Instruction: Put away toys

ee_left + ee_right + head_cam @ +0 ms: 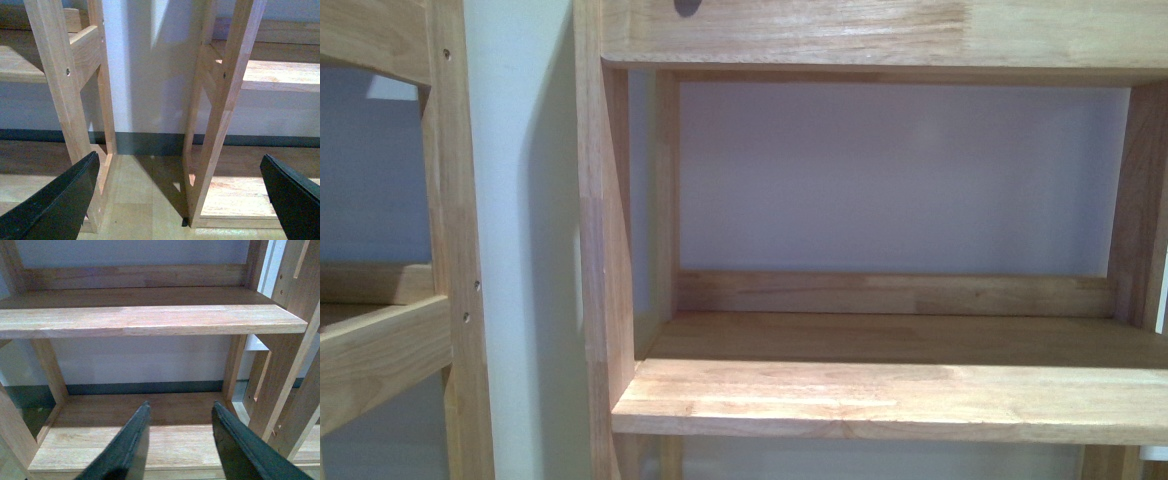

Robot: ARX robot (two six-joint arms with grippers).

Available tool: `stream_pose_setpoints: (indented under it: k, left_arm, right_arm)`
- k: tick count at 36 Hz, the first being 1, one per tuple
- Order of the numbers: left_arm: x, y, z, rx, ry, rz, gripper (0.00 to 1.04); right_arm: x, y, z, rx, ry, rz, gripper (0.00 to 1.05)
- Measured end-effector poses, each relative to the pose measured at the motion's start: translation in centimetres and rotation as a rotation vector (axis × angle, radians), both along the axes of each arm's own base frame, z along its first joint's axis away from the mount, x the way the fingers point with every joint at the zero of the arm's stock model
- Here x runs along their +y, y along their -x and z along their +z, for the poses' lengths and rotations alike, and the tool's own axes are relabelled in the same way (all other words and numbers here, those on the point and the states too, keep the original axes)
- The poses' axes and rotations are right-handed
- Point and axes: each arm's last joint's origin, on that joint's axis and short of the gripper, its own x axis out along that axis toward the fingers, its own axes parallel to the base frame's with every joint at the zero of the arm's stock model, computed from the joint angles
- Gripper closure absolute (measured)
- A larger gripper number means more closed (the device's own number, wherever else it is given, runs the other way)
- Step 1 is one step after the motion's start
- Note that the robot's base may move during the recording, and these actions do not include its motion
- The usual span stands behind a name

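Two wooden shelving units are counted in the front view: one unit to the right of the pale wall strip, one unit to its left. Two black gripper fingers are counted above the right unit's lowest board. No toy is counted.

left gripper jaws spread wide; right gripper jaws parted, empty.

Two light wooden shelf units side by side against pale wall; left gripper faces gap between them, right gripper faces bottom shelf board.
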Motion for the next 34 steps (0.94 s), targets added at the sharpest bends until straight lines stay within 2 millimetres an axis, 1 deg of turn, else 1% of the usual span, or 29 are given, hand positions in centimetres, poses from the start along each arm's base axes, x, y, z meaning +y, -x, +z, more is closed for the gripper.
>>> stream_pose_setpoints:
  k: [1, 4, 5, 6, 9, 13, 16, 34]
  left_arm:
    - [0.00, 0.00, 0.00, 0.000, 0.000, 0.000, 0.06]
    - [0.00, 0.00, 0.00, 0.000, 0.000, 0.000, 0.06]
    - [0.00, 0.00, 0.00, 0.000, 0.000, 0.000, 0.06]
    - [0.00, 0.00, 0.00, 0.000, 0.000, 0.000, 0.06]
    - [0.00, 0.00, 0.00, 0.000, 0.000, 0.000, 0.06]
    - [0.00, 0.00, 0.00, 0.000, 0.000, 0.000, 0.06]
    - [0.00, 0.00, 0.00, 0.000, 0.000, 0.000, 0.06]
    - [0.00, 0.00, 0.00, 0.000, 0.000, 0.000, 0.06]
  right_arm:
    - [0.00, 0.00, 0.00, 0.000, 0.000, 0.000, 0.60]
    - [0.00, 0.00, 0.00, 0.000, 0.000, 0.000, 0.44]
    - [0.00, 0.00, 0.00, 0.000, 0.000, 0.000, 0.40]
    - [0.00, 0.00, 0.00, 0.000, 0.000, 0.000, 0.33]
    - [0.00, 0.00, 0.00, 0.000, 0.000, 0.000, 0.17]
    - [0.00, 0.00, 0.00, 0.000, -0.002, 0.000, 0.04]
    - [0.00, 0.00, 0.00, 0.000, -0.002, 0.000, 0.07]
    - [0.00, 0.00, 0.00, 0.000, -0.002, 0.000, 0.06]
